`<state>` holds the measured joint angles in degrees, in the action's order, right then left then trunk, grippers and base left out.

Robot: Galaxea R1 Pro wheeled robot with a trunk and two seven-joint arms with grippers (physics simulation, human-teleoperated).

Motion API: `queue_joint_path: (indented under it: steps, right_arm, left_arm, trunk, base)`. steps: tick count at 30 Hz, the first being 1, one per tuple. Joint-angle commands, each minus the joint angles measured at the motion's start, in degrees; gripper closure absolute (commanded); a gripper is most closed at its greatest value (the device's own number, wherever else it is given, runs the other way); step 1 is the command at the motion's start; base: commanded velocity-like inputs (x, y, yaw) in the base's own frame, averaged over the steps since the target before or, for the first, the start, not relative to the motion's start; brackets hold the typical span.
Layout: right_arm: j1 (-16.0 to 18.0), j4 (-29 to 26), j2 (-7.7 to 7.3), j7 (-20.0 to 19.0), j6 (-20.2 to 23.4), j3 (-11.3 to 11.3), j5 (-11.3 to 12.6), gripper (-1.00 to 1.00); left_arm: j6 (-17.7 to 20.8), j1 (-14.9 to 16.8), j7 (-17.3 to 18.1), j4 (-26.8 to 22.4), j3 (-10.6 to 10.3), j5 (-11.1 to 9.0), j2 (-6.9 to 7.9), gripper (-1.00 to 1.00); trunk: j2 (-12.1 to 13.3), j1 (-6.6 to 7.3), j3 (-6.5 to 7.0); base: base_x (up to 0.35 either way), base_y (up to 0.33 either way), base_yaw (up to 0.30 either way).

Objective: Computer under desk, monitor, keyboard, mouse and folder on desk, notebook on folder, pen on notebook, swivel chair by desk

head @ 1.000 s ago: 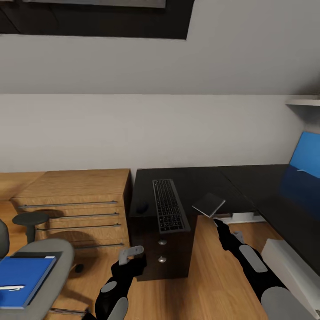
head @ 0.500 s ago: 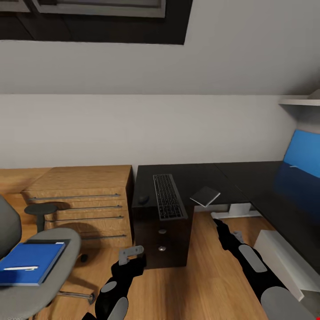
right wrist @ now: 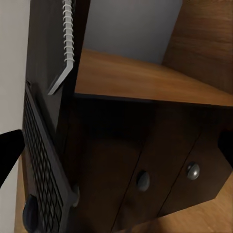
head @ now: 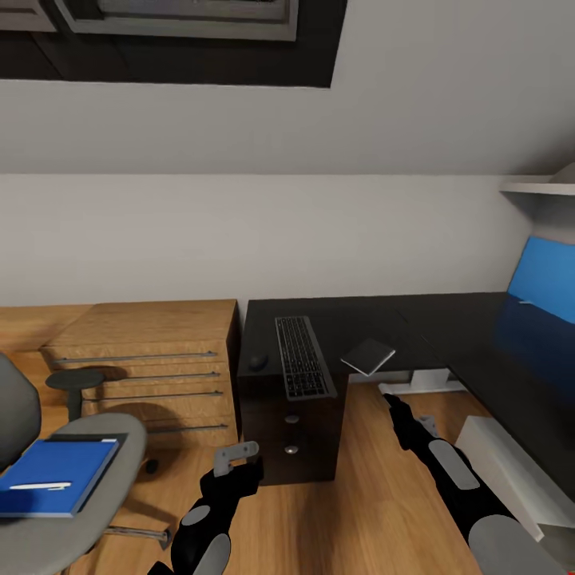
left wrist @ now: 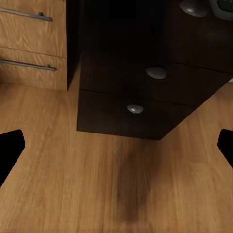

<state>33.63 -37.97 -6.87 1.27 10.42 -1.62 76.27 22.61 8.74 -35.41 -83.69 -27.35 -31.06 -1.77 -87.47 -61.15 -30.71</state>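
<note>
We face the desk (head: 447, 323) from a little way off; the keyboard (head: 302, 357) and mouse (head: 257, 361) lie on its near left end, the notebook (head: 369, 355) overhanging the edge just right of them. The folder (head: 52, 475), pen (head: 36, 486) on it, rests on the chair (head: 80, 487) at near left. Our left gripper (head: 236, 458) and right gripper (head: 393, 402) both hang spread and hold nothing. We judge the folder comes next; that calls for turning left toward the chair.
</note>
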Motion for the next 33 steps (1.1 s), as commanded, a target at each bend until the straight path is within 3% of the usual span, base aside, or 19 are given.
queue_joint_path:
  steps: [1, 7, 13, 16, 19, 22, 23, 26, 28, 29, 33]
  right_arm:
    - [0.02, -0.05, 0.01, 0.15, 0.26, -0.16, 0.36, -1.00]
    - [0.03, 1.70, 0.34, 0.23, -1.68, 0.28, -0.54, -1.00]
    - [0.00, 4.96, 3.18, 0.29, -10.64, 3.41, -6.43, -1.00]
    - [-0.01, 6.79, 4.79, 0.26, -17.99, 4.36, -10.51, -1.00]
    - [-0.03, 10.36, 5.79, 0.15, -22.68, 4.71, -13.20, -1.00]
    - [-0.04, 18.56, 6.69, -0.08, -27.86, 5.07, -17.59, -1.00]
    - [-0.05, 22.19, 6.91, -0.11, -29.99, 5.07, -20.39, -1.00]
    - [-0.05, 26.16, 7.00, -0.17, -32.27, 5.06, -24.70, -1.00]
    - [-0.07, 30.02, 6.99, -0.15, -33.71, 5.06, -28.85, -1.00]
    - [-0.09, 32.73, 6.97, -0.12, -34.80, 5.05, -32.06, -1.00]
    - [-0.23, 36.52, 6.87, 0.04, -37.75, 5.01, -38.64, -1.00]
  left_arm:
    - [0.14, 0.05, -0.45, -0.07, -0.07, -0.41, 0.01, -1.00]
    - [0.17, 0.05, -0.50, -0.02, -0.01, -0.35, 0.07, -1.00]
    - [0.26, 0.05, -0.51, 0.94, 0.42, -0.69, 0.00, -1.00]
    - [0.21, 0.05, -0.59, 2.95, 0.46, -0.73, -0.03, -1.00]
    - [0.14, 0.05, -0.73, 4.96, 0.34, -0.71, -0.04, -1.00]
    - [-0.04, 0.05, -0.76, 10.32, 0.13, -0.63, -0.03, -1.00]
    - [-0.18, 0.05, -0.65, 14.38, 0.09, -0.69, -0.04, -1.00]
    - [-0.50, 0.05, -0.48, 20.46, 0.32, -0.74, -0.07, -1.00]
    - [-1.79, 0.05, -0.42, 25.19, 0.50, -0.75, -0.04, -1.00]
    - [-3.59, 0.05, -0.40, 28.24, 0.55, -0.75, -0.02, -1.00]
    - [-8.54, 0.05, -0.34, 33.61, 0.54, -0.74, -0.01, -1.00]
  trunk:
    - [0.38, 0.23, 0.12]
    - [2.79, 1.55, 1.20]
    - [5.19, 2.86, 2.28]
    - [6.40, 3.52, 2.82]
    - [7.60, 4.18, 3.36]
    - [8.80, 4.84, 3.89]
    - [9.21, 5.06, 4.07]
    - [10.41, 5.72, 4.61]
    - [11.21, 6.16, 4.97]
    - [11.61, 6.38, 5.15]
    - [13.22, 7.26, 5.87]
  base:
    - [0.000, 0.000, 0.000]
    - [0.000, 0.000, 0.000]
    - [0.000, 0.000, 0.000]
    - [0.000, 0.000, 0.000]
    - [0.000, 0.000, 0.000]
    - [0.000, 0.000, 0.000]
    - [0.000, 0.000, 0.000]
    - [0.000, 0.000, 0.000]
    - [0.000, 0.000, 0.000]
    - [0.000, 0.000, 0.000]
    - [0.000, 0.000, 0.000]
